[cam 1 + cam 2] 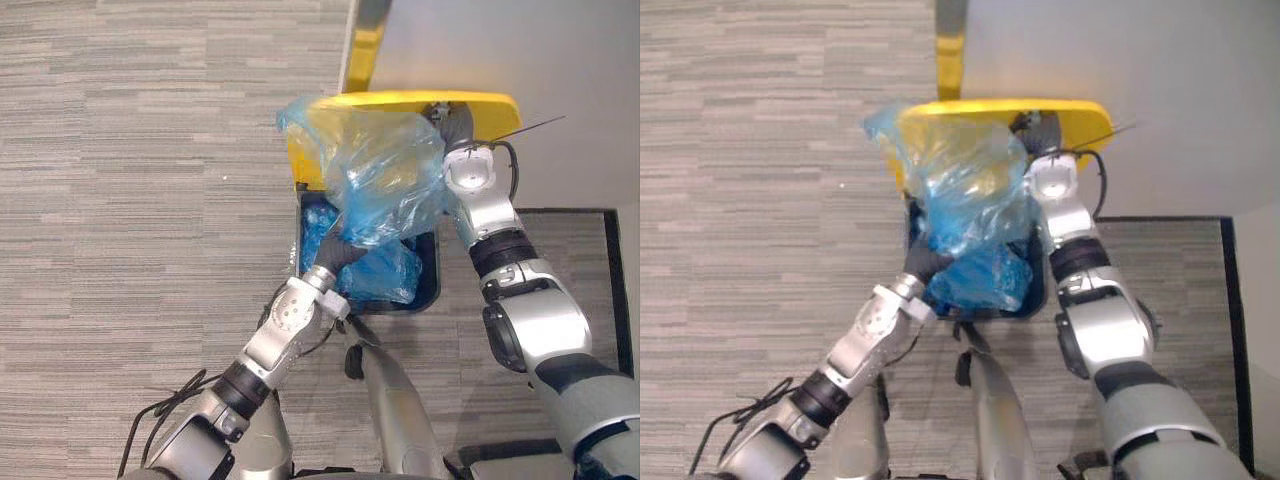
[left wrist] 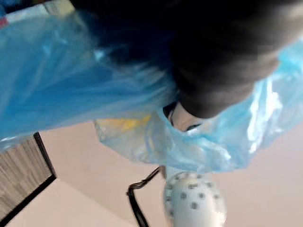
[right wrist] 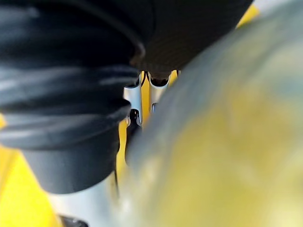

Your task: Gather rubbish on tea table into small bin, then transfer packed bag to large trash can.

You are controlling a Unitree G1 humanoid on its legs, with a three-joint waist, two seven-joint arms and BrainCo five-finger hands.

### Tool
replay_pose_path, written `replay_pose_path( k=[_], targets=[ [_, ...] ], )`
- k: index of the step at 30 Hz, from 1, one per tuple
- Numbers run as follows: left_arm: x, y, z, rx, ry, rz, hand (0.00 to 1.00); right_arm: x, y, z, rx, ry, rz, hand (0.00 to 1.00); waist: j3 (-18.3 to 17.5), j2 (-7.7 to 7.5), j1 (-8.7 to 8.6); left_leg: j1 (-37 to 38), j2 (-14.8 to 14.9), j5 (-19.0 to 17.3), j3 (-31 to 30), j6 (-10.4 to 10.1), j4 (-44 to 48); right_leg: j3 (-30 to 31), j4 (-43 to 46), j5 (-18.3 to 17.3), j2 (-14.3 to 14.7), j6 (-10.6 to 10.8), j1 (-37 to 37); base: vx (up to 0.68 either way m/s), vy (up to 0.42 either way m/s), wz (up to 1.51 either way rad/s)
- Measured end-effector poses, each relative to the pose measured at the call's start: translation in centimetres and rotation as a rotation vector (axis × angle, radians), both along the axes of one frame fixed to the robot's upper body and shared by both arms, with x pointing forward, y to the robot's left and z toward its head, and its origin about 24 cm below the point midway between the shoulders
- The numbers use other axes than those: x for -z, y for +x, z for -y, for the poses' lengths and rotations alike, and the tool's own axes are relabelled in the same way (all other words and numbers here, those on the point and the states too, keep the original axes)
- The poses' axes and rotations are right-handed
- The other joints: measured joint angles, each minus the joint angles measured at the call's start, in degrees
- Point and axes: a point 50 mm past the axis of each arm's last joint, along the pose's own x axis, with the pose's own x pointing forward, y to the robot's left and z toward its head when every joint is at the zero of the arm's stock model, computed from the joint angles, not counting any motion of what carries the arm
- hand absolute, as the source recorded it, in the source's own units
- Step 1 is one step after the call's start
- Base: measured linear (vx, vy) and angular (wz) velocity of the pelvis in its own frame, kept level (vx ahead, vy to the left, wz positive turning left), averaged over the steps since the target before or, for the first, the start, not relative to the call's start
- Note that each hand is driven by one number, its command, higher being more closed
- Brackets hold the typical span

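A packed blue plastic bag (image 1: 385,180) hangs over the open mouth of the large dark trash can (image 1: 432,292), partly covering its raised yellow lid (image 1: 480,102). My left hand (image 1: 338,256) reaches up into the bag's lower end, and the blue film (image 2: 71,90) wraps round it. More blue plastic (image 1: 388,274) lies inside the can. My right hand (image 1: 452,122) is up at the lid, and its fingers (image 3: 134,97) lie straight against the yellow surface.
The can stands against a pale wall (image 1: 560,60). A yellow strip (image 1: 366,45) runs up beside the wall's edge. Grey striped floor (image 1: 130,200) stretches to the left. The same floor, edged by the wall's dark skirting (image 1: 612,262), lies to the right of the can.
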Motion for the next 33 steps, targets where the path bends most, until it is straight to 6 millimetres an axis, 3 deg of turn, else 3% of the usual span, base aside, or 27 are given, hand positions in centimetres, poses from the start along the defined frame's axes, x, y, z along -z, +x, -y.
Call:
replay_pose_path(
  k=[4,6,10,17,18,26,33],
  targets=[
    [0.0,1.4,0.6,-0.031,0.069,0.001,1.0,-2.1,-0.7,-1.1,-0.045,-0.006,0.092,0.0,0.0,-0.03,-0.26,-4.6,0.8,-0.8,0.2,-0.1,3.0,0.3,0.6,0.5,0.2,0.7,-3.9,0.0,-0.025,-0.11],
    [1.5,2.3,0.4,-0.072,0.143,-0.056,1.0,-3.5,-1.3,-2.0,-0.083,-0.023,0.156,0.0,0.1,-0.09,-0.63,-6.8,1.3,-0.9,0.3,-0.2,4.0,0.3,0.9,0.7,0.5,0.6,-6.0,0.02,-0.05,-0.09],
    [3.8,3.1,-0.4,-0.133,0.275,-0.12,1.0,-4.4,-2.0,-3.4,-0.135,-0.062,0.208,0.0,0.1,-0.17,-1.8,-8.9,2.7,-1.1,0.6,-0.6,5.3,0.1,1.1,0.7,1.4,0.5,-7.8,0.04,-0.053,-0.08],
    [4.3,4.7,-1.0,-0.233,0.412,-0.127,1.0,-6.6,-3.6,-4.7,-0.195,-0.068,0.347,0.0,0.2,-0.42,-2.53,-13.0,5.0,-1.1,3.1,-0.6,6.2,0.0,0.9,0.7,1.9,0.5,-12.0,0.02,-0.044,-0.03],
    [4.6,4.9,-1.5,-0.277,0.433,-0.142,0.0,-6.5,-3.7,-5.2,-0.205,-0.083,0.352,0.0,0.2,-0.42,-2.77,-12.9,5.4,-1.1,3.2,-0.7,6.2,-0.2,0.9,0.7,2.2,0.5,-12.0,0.04,-0.038,-0.08],
    [5.8,5.7,-3.3,-0.48,0.456,-0.246,0.0,-6.7,-4.6,-5.7,-0.236,-0.142,0.394,0.0,0.3,-0.61,-3.37,-12.8,5.5,-0.4,3.8,-1.4,4.6,-0.4,1.3,0.5,2.2,0.3,-12.7,0.04,-0.004,0.01],
    [6.1,6.0,-4.9,-0.62,0.441,-0.306,0.0,-5.0,-4.6,-6.0,-0.246,-0.209,0.361,0.0,0.5,-1.58,-3.33,-10.5,3.7,0.8,3.4,-1.8,2.3,-1.4,5.0,-1.8,0.1,-0.7,-12.3,0.06,0.015,0.12]
  ],
)
